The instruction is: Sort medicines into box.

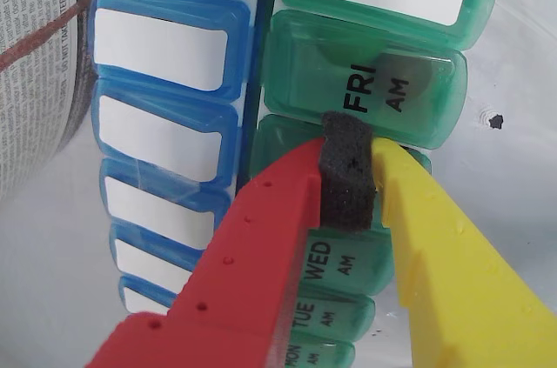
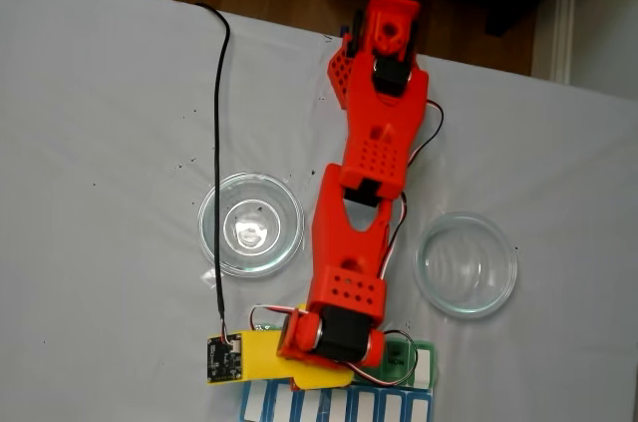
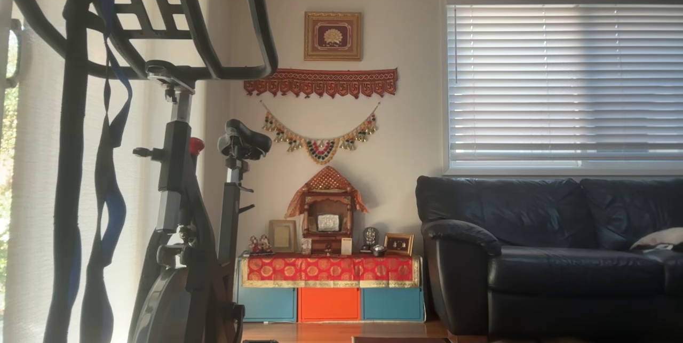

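Jaws (image 1: 359, 178), foam-padded, nearly closed over box (image 1: 383, 90), translucent green lids.

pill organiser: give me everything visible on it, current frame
The pill organiser is a long translucent plastic box of two joined rows: blue lids with blank white labels, and green lids printed FRI, WED, TUE and MON with AM. Every lid in view looks closed. In the fixed view it lies at the bottom edge on the white table cover, partly under the arm. The tool hovers over the green row just below FRI, with a black foam pad between its fingertips; contact is unclear.
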Robot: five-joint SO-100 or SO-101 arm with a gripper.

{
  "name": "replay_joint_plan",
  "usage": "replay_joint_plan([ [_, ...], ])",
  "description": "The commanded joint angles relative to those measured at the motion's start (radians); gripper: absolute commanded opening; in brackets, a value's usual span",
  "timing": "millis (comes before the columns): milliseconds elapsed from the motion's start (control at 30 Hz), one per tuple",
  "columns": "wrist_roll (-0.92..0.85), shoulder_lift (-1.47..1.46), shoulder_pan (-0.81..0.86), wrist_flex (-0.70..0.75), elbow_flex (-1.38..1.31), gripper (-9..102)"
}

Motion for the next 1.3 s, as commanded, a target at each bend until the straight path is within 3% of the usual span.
replay_joint_plan([
  [0, 0.003, -0.002, -0.006, 0.035, -0.023, 1],
  [433, -0.002, -0.196, 0.100, 0.034, -0.353, 1],
  [1267, -0.123, 0.183, 0.265, 0.035, 0.184, 1],
])
